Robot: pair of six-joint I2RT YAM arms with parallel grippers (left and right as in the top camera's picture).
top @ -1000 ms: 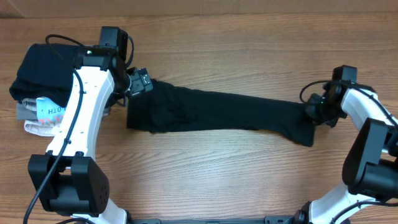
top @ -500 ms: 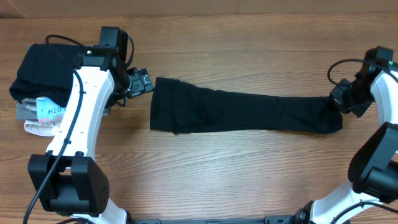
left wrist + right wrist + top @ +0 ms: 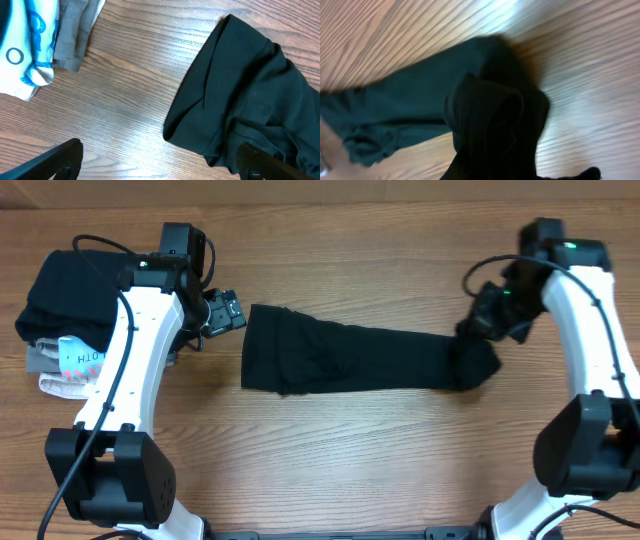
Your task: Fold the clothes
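A black T-shirt [image 3: 350,360] is lying bunched into a long, narrow band across the middle of a wooden table [image 3: 380,470]. In the overhead frame it is running from left of center toward the right side. Its left end is lying flat and wide on the wood. Its right end is rising off the table into the right gripper [image 3: 482,328], whose jaws are pinching closed on the fabric. In the right wrist view the cloth is filling the center as a dark, blurred fold drawn up toward the camera, with the rest trailing off to the lower left.

The left gripper [image 3: 226,312] is hovering just beside the shirt's upper left corner, its jaws spread wide and holding nothing. In the left wrist view its two dark fingertips [image 3: 62,157] are showing in the bottom corners, and the shirt's folded end is occupying the right half of the frame, wood grain to its left.

At the far left of the overhead frame a pile of folded garments [image 3: 60,320] is sitting partly behind the left arm: a black garment [image 3: 65,285] at the top, then a light-blue-and-white printed garment [image 3: 78,358] beside a grey garment [image 3: 35,358].
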